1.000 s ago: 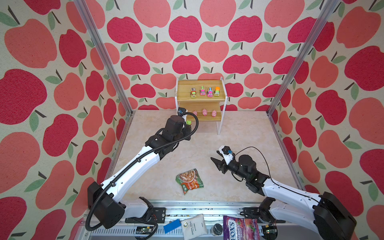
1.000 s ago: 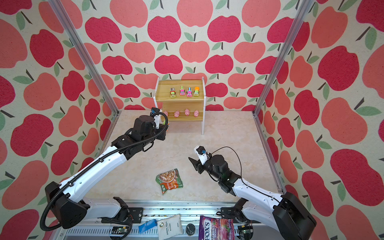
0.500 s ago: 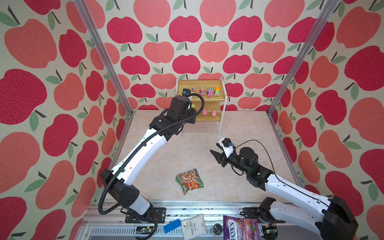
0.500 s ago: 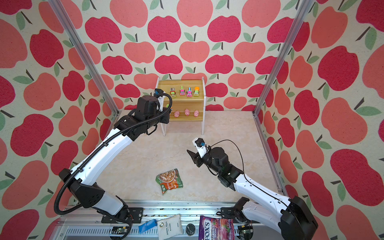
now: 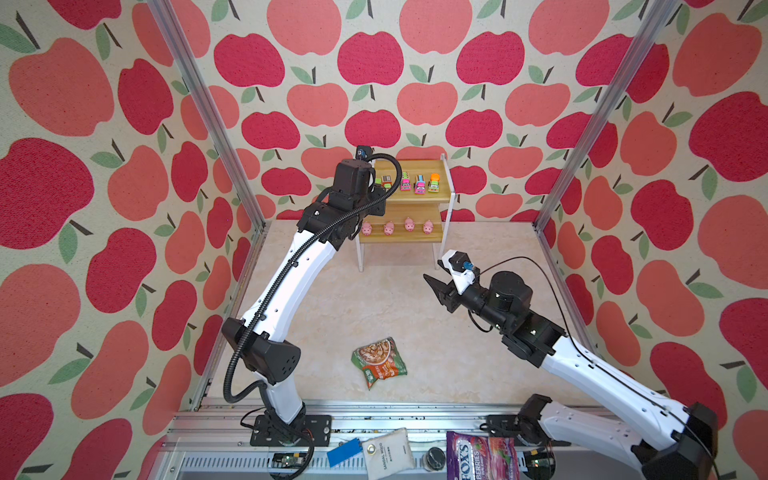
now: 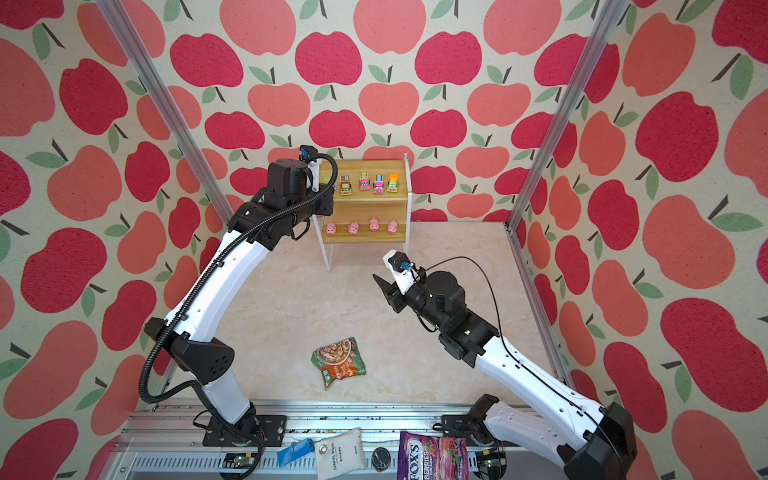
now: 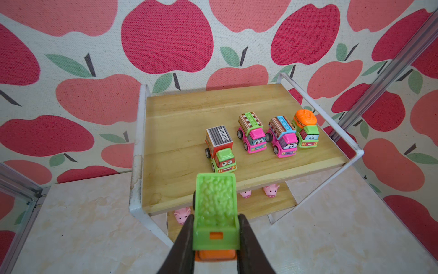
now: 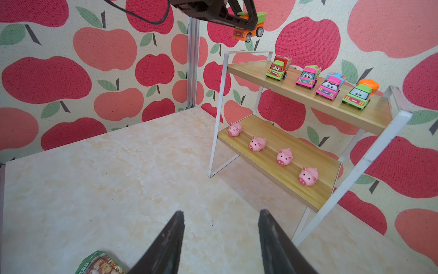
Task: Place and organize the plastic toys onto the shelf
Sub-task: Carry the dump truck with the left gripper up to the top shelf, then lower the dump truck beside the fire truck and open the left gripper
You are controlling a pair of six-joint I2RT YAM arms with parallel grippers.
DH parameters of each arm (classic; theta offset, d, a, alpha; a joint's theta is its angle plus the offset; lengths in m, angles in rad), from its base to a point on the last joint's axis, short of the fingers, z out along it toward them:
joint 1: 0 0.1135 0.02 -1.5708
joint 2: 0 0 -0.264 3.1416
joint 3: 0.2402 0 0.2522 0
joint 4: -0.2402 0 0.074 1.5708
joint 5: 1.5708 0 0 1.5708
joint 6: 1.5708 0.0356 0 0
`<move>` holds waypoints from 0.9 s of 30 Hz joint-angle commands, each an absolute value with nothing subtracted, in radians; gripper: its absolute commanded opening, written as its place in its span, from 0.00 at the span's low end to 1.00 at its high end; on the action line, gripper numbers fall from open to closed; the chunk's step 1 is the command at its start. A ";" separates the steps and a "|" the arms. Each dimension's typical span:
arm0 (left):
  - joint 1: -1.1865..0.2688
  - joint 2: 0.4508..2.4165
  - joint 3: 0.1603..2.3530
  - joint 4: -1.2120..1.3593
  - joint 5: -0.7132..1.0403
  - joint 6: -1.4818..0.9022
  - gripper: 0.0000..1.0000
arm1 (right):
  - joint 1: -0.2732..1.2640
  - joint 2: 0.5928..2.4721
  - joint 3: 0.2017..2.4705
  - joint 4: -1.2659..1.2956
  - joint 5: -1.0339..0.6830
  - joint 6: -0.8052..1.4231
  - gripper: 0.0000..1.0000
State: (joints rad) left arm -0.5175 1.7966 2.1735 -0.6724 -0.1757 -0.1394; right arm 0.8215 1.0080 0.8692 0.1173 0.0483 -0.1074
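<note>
My left gripper point(image 7: 216, 217) is shut on a green-and-orange truck point(image 7: 215, 208). The truck point(image 8: 248, 32) hangs in the air above the left end of the shelf's point(image 5: 409, 198) top board point(image 7: 180, 132), apart from it. Several trucks point(image 7: 252, 132) stand in a row on that board; the nearest is red and green point(image 7: 220, 149). Several pink pigs point(image 8: 257, 143) line the lower board point(image 6: 365, 237). My right gripper point(image 8: 221, 212) is open and empty. In both top views it hovers over the floor in front of the shelf's right leg point(image 5: 434, 286).
A green-and-orange snack packet point(image 5: 378, 361) lies on the marble floor between the arms. Apple-patterned walls and aluminium posts point(image 5: 582, 137) close the cell. A candy bag point(image 5: 484, 455) and a white pouch point(image 5: 386, 449) lie on the front rail.
My left arm has risen and reached forward with the truck, from in front of the shelf to above its top board's left end. My right gripper has risen too.
</note>
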 commanded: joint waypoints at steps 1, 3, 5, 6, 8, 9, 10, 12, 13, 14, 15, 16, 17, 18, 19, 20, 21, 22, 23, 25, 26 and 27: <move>-0.501 1.853 2.256 -0.732 -0.182 -0.127 0.26 | 0.816 1.012 0.926 0.094 0.066 -0.144 0.54; -0.494 1.896 2.311 -0.752 -0.190 -0.127 0.26 | 0.816 1.015 0.939 0.088 0.064 -0.151 0.53; -0.491 1.939 2.372 -0.774 -0.202 -0.130 0.26 | 0.816 1.013 0.942 0.084 0.063 -0.155 0.53; -0.488 1.955 2.392 -0.779 -0.210 -0.133 0.26 | 0.816 1.010 0.939 0.083 0.063 -0.157 0.54; -0.480 1.990 2.437 -0.794 -0.227 -0.145 0.26 | 0.816 1.004 0.931 0.083 0.061 -0.160 0.54; -0.475 2.003 2.451 -0.797 -0.231 -0.149 0.26 | 0.816 1.000 0.929 0.081 0.063 -0.161 0.54; -0.472 2.015 2.466 -0.798 -0.240 -0.153 0.26 | 0.816 0.996 0.925 0.078 0.063 -0.162 0.54; -0.465 2.040 2.490 -0.798 -0.250 -0.159 0.26 | 0.816 0.991 0.920 0.074 0.066 -0.165 0.54; -0.461 2.053 2.507 -0.803 -0.256 -0.164 0.26 | 0.816 0.987 0.916 0.074 0.067 -0.167 0.54; -0.456 2.067 2.524 -0.808 -0.255 -0.168 0.26 | 0.816 0.984 0.912 0.073 0.067 -0.167 0.54; -0.453 2.079 2.540 -0.813 -0.255 -0.173 0.26 | 0.816 0.981 0.909 0.075 0.069 -0.167 0.54; -0.448 2.092 2.559 -0.820 -0.259 -0.175 0.26 | 0.816 0.979 0.907 0.075 0.069 -0.168 0.54; -0.444 2.104 2.576 -0.825 -0.258 -0.175 0.26 | 0.816 0.976 0.905 0.075 0.070 -0.170 0.54; -0.442 2.114 2.589 -0.828 -0.255 -0.176 0.26 | 0.816 0.976 0.904 0.075 0.072 -0.171 0.54; -0.440 2.123 2.598 -0.828 -0.255 -0.176 0.26 | 0.816 0.974 0.903 0.075 0.073 -0.174 0.54; -0.438 2.131 2.606 -0.825 -0.255 -0.176 0.26 | 0.815 0.974 0.901 0.075 0.075 -0.175 0.54; -0.436 2.136 2.610 -0.824 -0.252 -0.176 0.26 | 0.815 0.974 0.900 0.075 0.076 -0.174 0.54; -0.433 2.141 2.613 -0.820 -0.249 -0.179 0.27 | 0.815 0.976 0.899 0.077 0.077 -0.174 0.54; -0.431 2.146 2.613 -0.814 -0.246 -0.179 0.27 | 0.815 0.977 0.899 0.078 0.075 -0.175 0.54; -0.429 2.153 2.616 -0.806 -0.245 -0.183 0.27 | 0.815 0.980 0.897 0.081 0.074 -0.174 0.54; -0.430 2.159 2.620 -0.805 -0.245 -0.184 0.27 | 0.815 0.981 0.897 0.082 0.074 -0.173 0.54; -0.428 2.165 2.624 -0.805 -0.245 -0.186 0.27 | 0.815 0.983 0.897 0.083 0.074 -0.172 0.54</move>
State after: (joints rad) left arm -0.4328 2.1353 2.5847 -0.7982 -0.2325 -0.1669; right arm 0.8215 0.9920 0.9092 0.0834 0.0593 -0.1608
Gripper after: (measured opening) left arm 0.277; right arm 0.537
